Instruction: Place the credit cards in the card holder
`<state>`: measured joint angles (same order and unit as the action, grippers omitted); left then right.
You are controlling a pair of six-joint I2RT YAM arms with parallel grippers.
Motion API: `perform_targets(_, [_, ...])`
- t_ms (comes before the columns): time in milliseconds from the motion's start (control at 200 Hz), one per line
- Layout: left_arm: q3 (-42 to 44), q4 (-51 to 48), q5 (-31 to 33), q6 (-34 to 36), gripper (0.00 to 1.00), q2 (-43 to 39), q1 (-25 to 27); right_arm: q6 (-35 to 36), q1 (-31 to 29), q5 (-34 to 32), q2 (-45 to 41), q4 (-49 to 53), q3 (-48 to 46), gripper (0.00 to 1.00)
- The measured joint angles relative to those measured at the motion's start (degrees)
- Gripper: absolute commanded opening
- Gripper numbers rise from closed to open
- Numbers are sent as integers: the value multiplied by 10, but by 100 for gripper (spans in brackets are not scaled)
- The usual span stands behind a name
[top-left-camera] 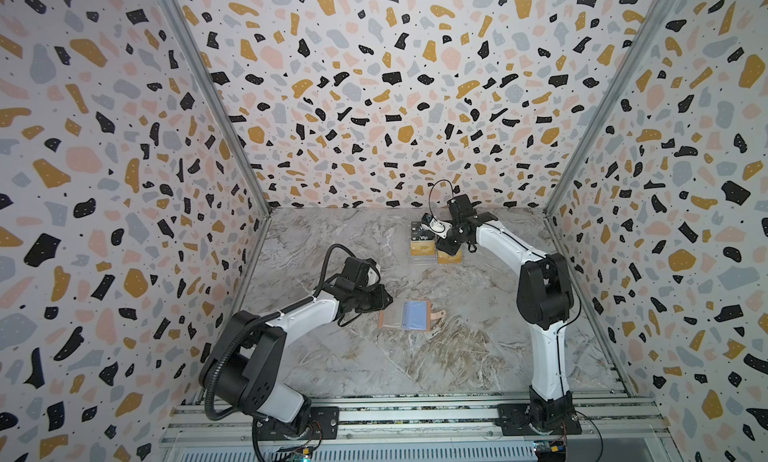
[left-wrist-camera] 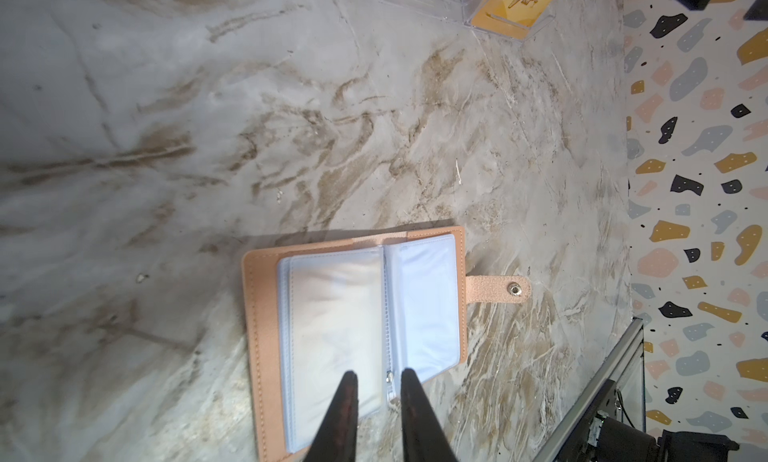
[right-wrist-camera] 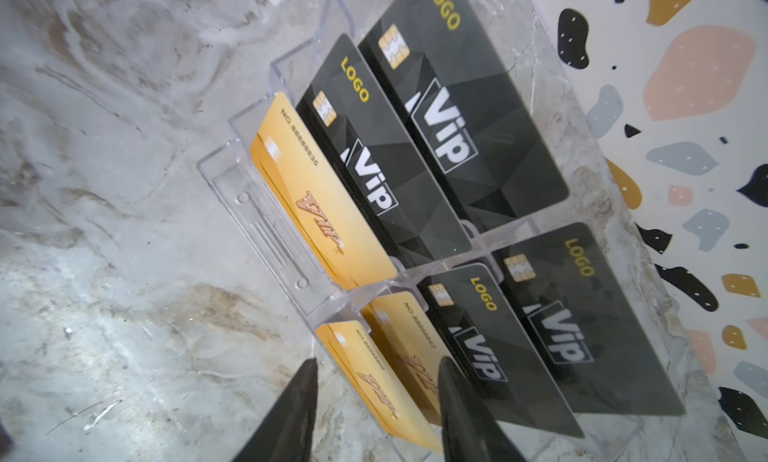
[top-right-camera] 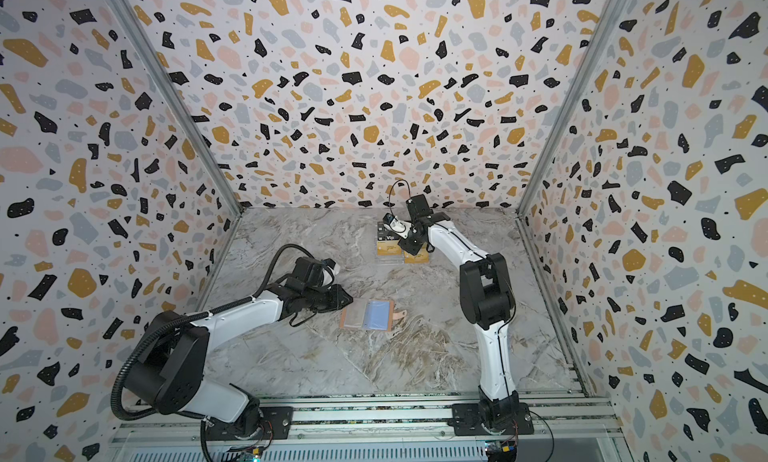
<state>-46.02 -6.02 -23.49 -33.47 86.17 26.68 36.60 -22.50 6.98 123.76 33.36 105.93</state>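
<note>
**Right fingers at card rack, left fingers over open holder**

Right gripper [right-wrist-camera: 378, 366]: fingers wide apart at bottom centre of the right wrist view; a gold card [right-wrist-camera: 376, 381] shows between them, not clamped; contact cannot be told. The credit cards [right-wrist-camera: 449, 127], black "Vip" and gold, stand tilted in a clear plastic rack [right-wrist-camera: 253, 219] running from centre to lower right. In both top views the rack sits upper centre of the table [top-left-camera: 415, 356], near the back wall.

Left gripper [left-wrist-camera: 378, 379]: fingers narrow at bottom centre of the left wrist view, slim gap, nothing gripped; they are over the card holder [left-wrist-camera: 262, 314], which lies open and flat, pale blue sleeves up, snap tab [left-wrist-camera: 498, 289] sticking out to the right. In a top view the holder [top-left-camera: 415, 314] lies mid-table, well apart from the rack.
</note>
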Motion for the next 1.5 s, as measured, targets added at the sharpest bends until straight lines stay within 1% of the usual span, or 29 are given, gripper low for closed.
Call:
perform_targets(65, [0, 0, 0, 1, 22, 0, 0, 2, 1, 0, 9, 7, 0, 47])
perform_targets(185, [0, 0, 0, 3, 22, 0, 0, 6, 2, -1, 19, 14, 0, 43])
perform_targets(521, [-8, -8, 0, 11, 22, 0, -1, 14, 7, -3, 20, 18, 0, 43])
perform_targets(746, [-8, -16, 0, 13, 23, 0, -3, 21, 8, -19, 30, 21, 0, 43])
perform_targets(1502, [-9, -17, -3, 14, 23, 0, -3, 38, 0, -45, 17, -6, -56, 41])
